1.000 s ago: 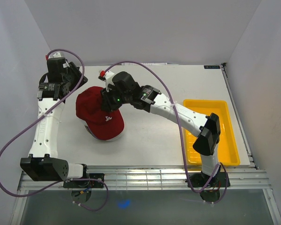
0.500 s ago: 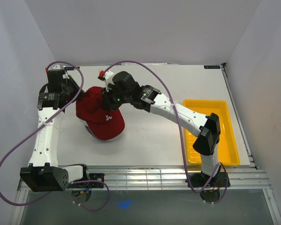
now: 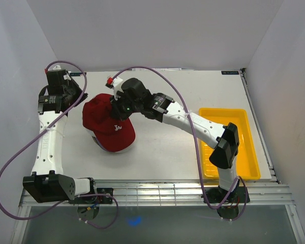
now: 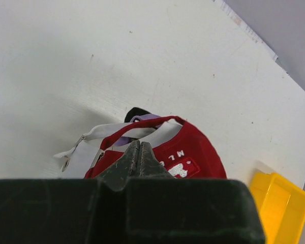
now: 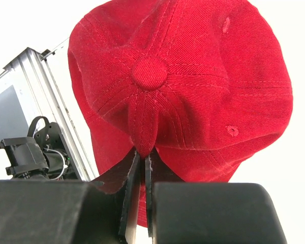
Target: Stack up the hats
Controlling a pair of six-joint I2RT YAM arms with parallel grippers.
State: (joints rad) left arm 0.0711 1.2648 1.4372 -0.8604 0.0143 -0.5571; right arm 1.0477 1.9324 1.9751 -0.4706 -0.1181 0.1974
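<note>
Over the last second both grippers have closed. The right gripper (image 5: 141,155) now has its jaws together on a small pleat of cloth just below the crown button of the dark red hat (image 3: 110,126). The left gripper (image 4: 138,150) has moved slightly left and toward the near edge of the worktop (image 3: 193,91); its jaws are pressed together on nothing and hang clear above the hat's rear.

I read this as the right arm taking charge of the top hat while the left keeps out of the way. Whether the pinch is meant to lift the hat or only to settle it, I cannot tell.

The dark red hat sits left of centre on the worktop, well apart from the yellow tray (image 3: 221,111) at the right edge. It lies crown up on other hats. At its rear opening the left wrist view shows the strap of a white hat (image 4: 86,140), a sliver of a lavender hat (image 4: 123,141) and the edge of a black hat (image 4: 136,111); no tan one shows.

The front logo and brim face near and slightly right, and the strap end faces far-left; so the long axis runs from far-left to near-right. With the red hat on the pile, the stacking looks nearly done.
</note>
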